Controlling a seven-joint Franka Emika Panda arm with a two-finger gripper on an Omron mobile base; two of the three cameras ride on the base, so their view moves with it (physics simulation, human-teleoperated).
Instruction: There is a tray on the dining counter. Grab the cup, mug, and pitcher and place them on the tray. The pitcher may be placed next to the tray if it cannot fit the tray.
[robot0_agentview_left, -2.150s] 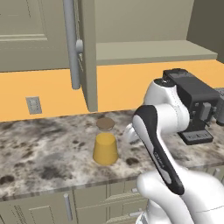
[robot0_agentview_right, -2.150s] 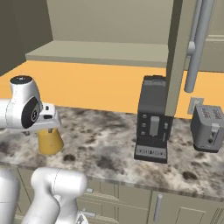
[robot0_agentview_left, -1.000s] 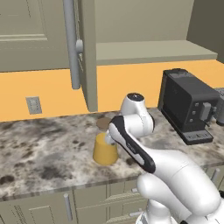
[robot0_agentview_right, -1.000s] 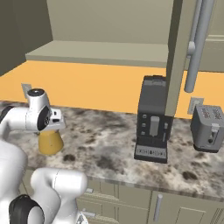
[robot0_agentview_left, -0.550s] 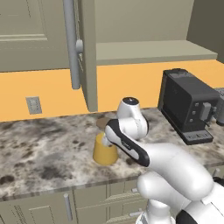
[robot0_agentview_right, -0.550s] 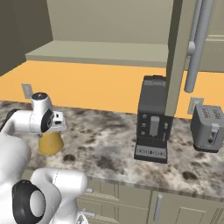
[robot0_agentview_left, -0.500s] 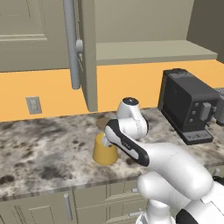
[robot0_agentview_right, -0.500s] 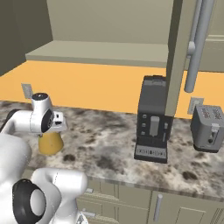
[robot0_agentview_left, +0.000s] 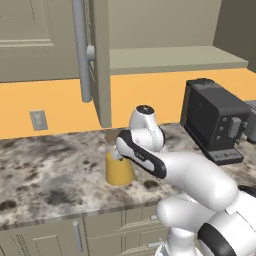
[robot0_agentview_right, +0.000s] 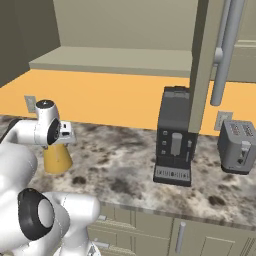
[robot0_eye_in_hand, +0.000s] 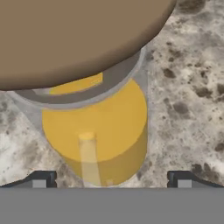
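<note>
Swinging down from beside the coffee machine (robot0_agentview_left: 212, 125), the arm now bends low over the counter (robot0_agentview_left: 45, 170), with the gripper (robot0_eye_in_hand: 111, 178) at the pitcher (robot0_agentview_left: 119, 169), which stands near the counter's front edge. Its jaws stay wide apart either side of the glass body below the brown lid (robot0_eye_in_hand: 74, 35), gripping nothing, so I judge the grasp imminent but not yet made

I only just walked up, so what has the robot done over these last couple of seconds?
The arm swung left and down from near the coffee machine to the pitcher, so its hand now sits level with the pitcher's neck, fingers spread wide either side. Nothing has been grasped. The pitcher was nudged slightly back; the coffee machine and toaster stayed put.
</note>
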